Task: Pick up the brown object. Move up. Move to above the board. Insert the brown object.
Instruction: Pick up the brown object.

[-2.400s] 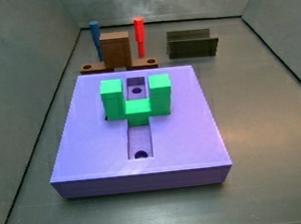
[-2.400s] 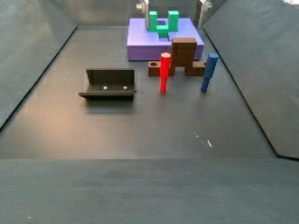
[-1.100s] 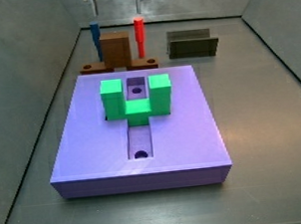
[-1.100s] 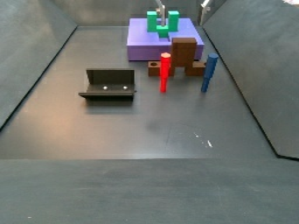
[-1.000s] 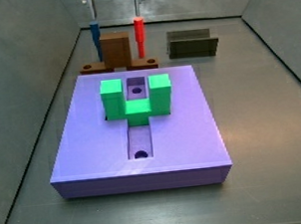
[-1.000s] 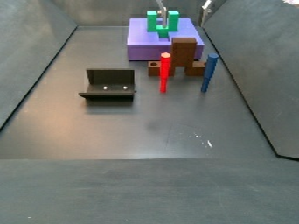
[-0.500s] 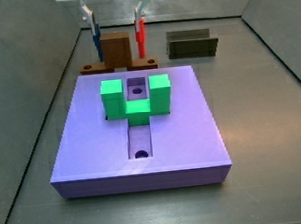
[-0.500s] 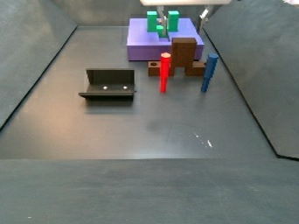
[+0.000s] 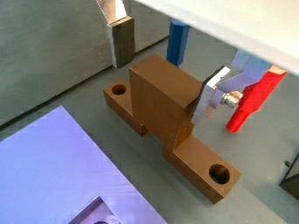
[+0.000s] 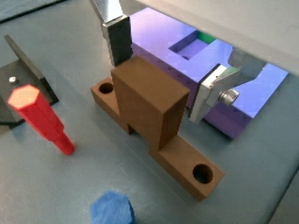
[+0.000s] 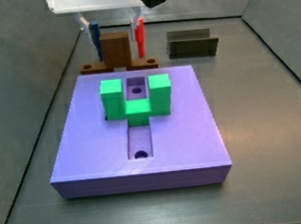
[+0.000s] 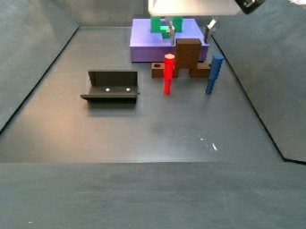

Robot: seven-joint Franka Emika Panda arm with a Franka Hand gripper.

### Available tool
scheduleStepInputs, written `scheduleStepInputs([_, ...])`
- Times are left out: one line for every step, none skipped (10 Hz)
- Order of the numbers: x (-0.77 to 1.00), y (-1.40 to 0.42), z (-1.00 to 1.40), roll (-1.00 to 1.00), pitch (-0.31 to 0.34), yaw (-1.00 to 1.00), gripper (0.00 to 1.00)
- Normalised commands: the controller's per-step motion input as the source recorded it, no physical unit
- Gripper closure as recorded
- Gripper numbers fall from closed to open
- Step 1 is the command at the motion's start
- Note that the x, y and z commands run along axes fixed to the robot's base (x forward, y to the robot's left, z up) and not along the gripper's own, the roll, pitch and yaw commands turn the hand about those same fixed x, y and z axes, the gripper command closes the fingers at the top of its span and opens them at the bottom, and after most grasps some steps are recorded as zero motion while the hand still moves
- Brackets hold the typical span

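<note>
Gripper [image 9: 163,57] position is directly above the brown object [image 9: 163,105], jaws spread wide with one silver finger plate on each side of the object's raised central block and neither pad touching it, as both wrist views show. The brown object lies flat on the grey floor [image 12: 156,134] just beside the short end of the board [image 11: 139,125], on the far side from the camera in a side view; its bar runs parallel to that edge, with a round hole [image 9: 219,172] visible near each end. This orientation presents the two flat faces of the central block to the finger plates, which appears to be the reason the gripper is aligned along the bar and not across it. A red peg [image 10: 44,115] and a blue peg [image 9: 177,39] stand upright on the floor next to the brown object, on its side away from the board; both sit outside the jaw gap, so closing should not catch them. The green U-shaped block [image 11: 136,96] rests on top of the board, straddling the lengthwise groove [image 11: 140,140]. The dark olive open box [image 12: 111,86] sits well apart from the board. The pick-up step is judged not yet done: the jaws must descend further and close on the block.
</note>
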Motion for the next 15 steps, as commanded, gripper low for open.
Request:
scheduleStepInputs([-0.01, 0.03, -0.29, 0.04, -0.084, 0.07, 0.00])
scheduleStepInputs([-0.02, 0.03, -0.31, 0.06, -0.089, 0.08, 0.00])
scheduleStepInputs([-0.01, 0.01, -0.31, 0.05, -0.086, 0.09, 0.00])
scheduleStepInputs([0.00, 0.07, -0.30, 0.06, -0.079, 0.05, 0.00])
scheduleStepInputs([-0.01, 0.00, -0.22, 0.06, -0.073, 0.05, 0.00])
scheduleStepInputs([0.00, 0.01, -0.20, 0.03, -0.053, 0.00, 0.00])
scheduleStepInputs([0.00, 0.07, -0.14, 0.01, -0.030, 0.00, 0.00])
scheduleStepInputs([0.00, 0.00, -0.04, 0.02, -0.001, 0.00, 0.00])
scheduleStepInputs([0.00, 0.06, 0.00, 0.00, 0.000, 0.00, 0.00])
scheduleStepInputs([0.00, 0.00, 0.00, 0.01, 0.000, 0.00, 0.00])
scheduleStepInputs([0.00, 0.00, 0.00, 0.03, 0.000, 0.00, 0.00])
scheduleStepInputs([0.00, 0.00, 0.00, 0.00, 0.000, 0.00, 0.00])
scheduleStepInputs([0.00, 0.00, 0.00, 0.00, 0.000, 0.00, 1.00])
scheduleStepInputs([0.00, 0.00, 0.00, 0.00, 0.000, 0.00, 1.00])
scheduleStepInputs([0.00, 0.00, 0.00, 0.00, 0.000, 0.00, 1.00])
